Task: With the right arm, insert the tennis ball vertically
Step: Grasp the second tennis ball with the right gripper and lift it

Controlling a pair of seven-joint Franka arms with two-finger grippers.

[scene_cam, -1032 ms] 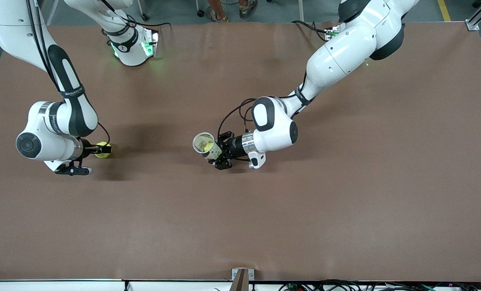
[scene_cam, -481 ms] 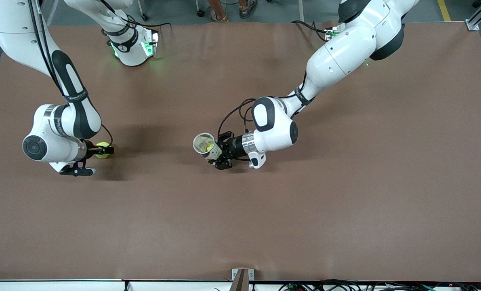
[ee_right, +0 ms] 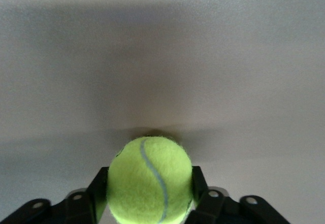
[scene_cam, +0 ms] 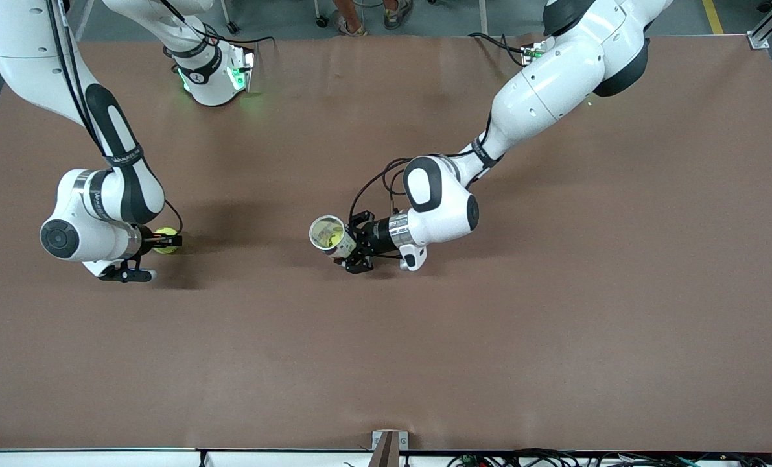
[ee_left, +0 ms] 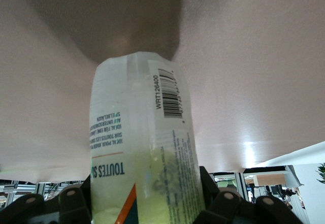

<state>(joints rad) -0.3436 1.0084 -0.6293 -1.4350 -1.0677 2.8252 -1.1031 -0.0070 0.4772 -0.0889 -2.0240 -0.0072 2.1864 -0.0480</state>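
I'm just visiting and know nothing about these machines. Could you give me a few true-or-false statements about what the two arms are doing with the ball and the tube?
1. The right pincer is shut on the tennis ball. True.
2. The left pincer holds the ball tube. True.
3. The tube's open mouth is capped with a lid. False: the mouth is open, and yellow-green shows inside.
4. The tennis ball in the right pincer is over the tube. False: it sits toward the right arm's end of the table, well apart from the tube.

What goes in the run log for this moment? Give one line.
right pincer: shut on tennis ball, on table | left pincer: holds can, mouth up | insertion: not yet done
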